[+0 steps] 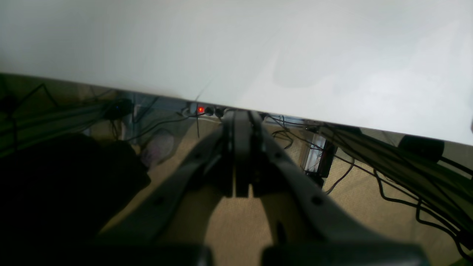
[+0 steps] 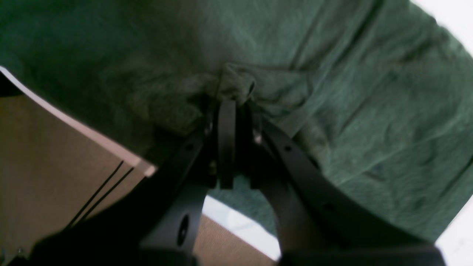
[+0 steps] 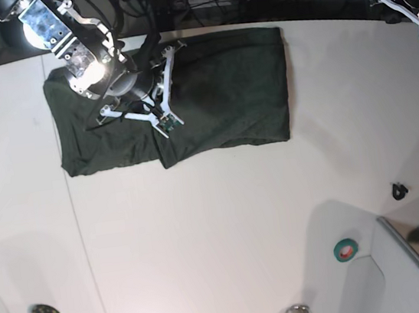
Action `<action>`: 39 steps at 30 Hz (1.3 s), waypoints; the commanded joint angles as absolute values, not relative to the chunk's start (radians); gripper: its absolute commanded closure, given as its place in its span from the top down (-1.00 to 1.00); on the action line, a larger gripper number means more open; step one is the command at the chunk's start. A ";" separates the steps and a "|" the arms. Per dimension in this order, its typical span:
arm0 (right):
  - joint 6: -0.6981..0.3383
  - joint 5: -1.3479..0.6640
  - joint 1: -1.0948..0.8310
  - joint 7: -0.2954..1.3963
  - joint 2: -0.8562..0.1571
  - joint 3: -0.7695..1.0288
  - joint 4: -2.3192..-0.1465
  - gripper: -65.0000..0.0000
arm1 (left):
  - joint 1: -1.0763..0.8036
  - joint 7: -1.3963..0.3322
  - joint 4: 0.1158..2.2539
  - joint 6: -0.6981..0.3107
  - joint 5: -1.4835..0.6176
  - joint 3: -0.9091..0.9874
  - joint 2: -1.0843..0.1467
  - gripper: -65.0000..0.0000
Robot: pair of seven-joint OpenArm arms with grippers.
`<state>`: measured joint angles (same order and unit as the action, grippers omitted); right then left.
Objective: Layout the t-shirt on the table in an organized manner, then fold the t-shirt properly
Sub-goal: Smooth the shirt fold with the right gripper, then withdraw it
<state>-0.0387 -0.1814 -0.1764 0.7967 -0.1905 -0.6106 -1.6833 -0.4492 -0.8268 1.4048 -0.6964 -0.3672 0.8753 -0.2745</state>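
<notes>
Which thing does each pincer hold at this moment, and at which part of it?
The right pincer is shut on a bunched fold of the t-shirt, near the table edge. The left pincer is shut and holds nothing.

No legible text, labels, brands or numbers in any view. T-shirt point(image 3: 209, 95) plain, unprinted. Table point(image 3: 226, 224) unmarked. Small objects along the table's near edge too small to read.
</notes>
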 commanded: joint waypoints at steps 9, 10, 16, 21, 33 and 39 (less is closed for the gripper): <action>-0.036 -0.189 -0.220 0.828 -0.205 -0.610 -1.819 -0.39 | -0.453 -0.814 1.414 -0.698 -0.375 0.881 -0.297 -1.00; -0.036 -0.189 -0.225 0.835 -0.205 -0.610 -1.845 -0.19 | -0.453 -0.814 1.406 -0.698 -0.375 0.881 -0.297 -1.00; -0.035 -0.188 -0.219 0.854 -0.197 -0.610 -1.891 0.39 | -0.453 -0.814 1.360 -0.698 -0.375 0.886 -0.300 -1.00; -0.041 -0.188 -0.165 0.854 -0.180 -0.618 -1.876 0.09 | -0.453 -0.814 1.360 -0.698 -0.375 0.888 -0.300 -1.00; -0.039 -0.189 -0.016 0.854 -0.051 -0.619 -1.573 -0.93 | -0.433 -0.814 1.360 -0.698 -0.375 0.885 -0.300 -1.00; -0.033 -0.188 -0.090 0.854 -0.113 -0.610 -1.592 -0.93 | -0.430 -0.814 1.360 -0.698 -0.375 0.883 -0.300 -1.00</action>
